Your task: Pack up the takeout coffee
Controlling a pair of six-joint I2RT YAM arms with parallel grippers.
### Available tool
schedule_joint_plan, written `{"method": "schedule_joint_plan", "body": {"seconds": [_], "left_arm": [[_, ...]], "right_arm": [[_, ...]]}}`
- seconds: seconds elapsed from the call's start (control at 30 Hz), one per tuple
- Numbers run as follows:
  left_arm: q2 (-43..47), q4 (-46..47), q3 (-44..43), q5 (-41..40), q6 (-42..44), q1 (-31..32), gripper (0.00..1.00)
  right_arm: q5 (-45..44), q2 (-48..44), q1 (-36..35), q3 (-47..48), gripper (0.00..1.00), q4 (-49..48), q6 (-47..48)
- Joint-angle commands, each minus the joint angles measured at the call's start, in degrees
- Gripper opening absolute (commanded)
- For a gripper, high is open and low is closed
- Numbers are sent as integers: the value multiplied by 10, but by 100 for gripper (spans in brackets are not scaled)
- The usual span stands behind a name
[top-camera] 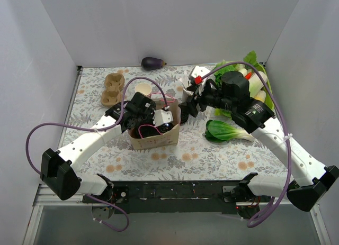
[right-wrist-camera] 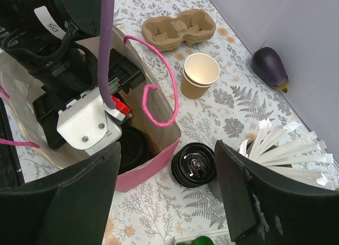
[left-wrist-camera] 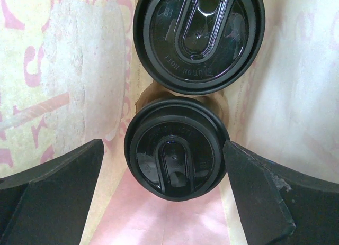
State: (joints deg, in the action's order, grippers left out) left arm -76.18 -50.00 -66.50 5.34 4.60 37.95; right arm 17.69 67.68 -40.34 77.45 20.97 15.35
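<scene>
Your left pincer (left-wrist-camera: 163, 147) hangs wide open in the paper bag (left-wrist-camera: 296, 97) over the upright takeout coffee (left-wrist-camera: 177, 168), lid up, cup body mostly hidden underneath; right pincer (right-wrist-camera: 168, 150) is open too.

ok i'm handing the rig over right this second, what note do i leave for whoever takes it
Left gripper: open, down inside the paper bag, fingers wide on either side of the near lidded cup.
Right gripper: open, holding nothing, beside the bag.
Done: two lidded cups stand in the bag, the near one and a second cup behind it.
Left: a stack of black lids stands on the table just outside the bag, in view between the right gripper's fingers. An open cup with no lid stands further off, near the cup carrier.
</scene>
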Motion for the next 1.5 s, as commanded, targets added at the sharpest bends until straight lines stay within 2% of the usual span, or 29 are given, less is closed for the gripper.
{"method": "schedule_joint_plan", "body": {"seconds": [0.0,0.3,0.4,0.63,0.83,1.2,1.47], "left_arm": [[31,-10,-29,19,-9,-3,98],[28,-1,-79,29,-59,-3,98],[36,-3,-86,56,-68,-5,98],[60,48,-84,101,-107,-10,98],[62,93,-123,115,-137,-14,98],[61,100,-199,146,-138,-16,98],[63,158,-235,127,-134,-16,98]], "right_arm": [[-9,-1,3,33,79,-1,-1],[-15,2,3,46,79,6,-1],[-18,0,3,48,79,13,-1],[-50,6,3,68,80,22,4],[-89,24,5,106,81,39,27],[-93,51,37,138,82,44,5],[-102,57,61,151,82,46,-1]]}}
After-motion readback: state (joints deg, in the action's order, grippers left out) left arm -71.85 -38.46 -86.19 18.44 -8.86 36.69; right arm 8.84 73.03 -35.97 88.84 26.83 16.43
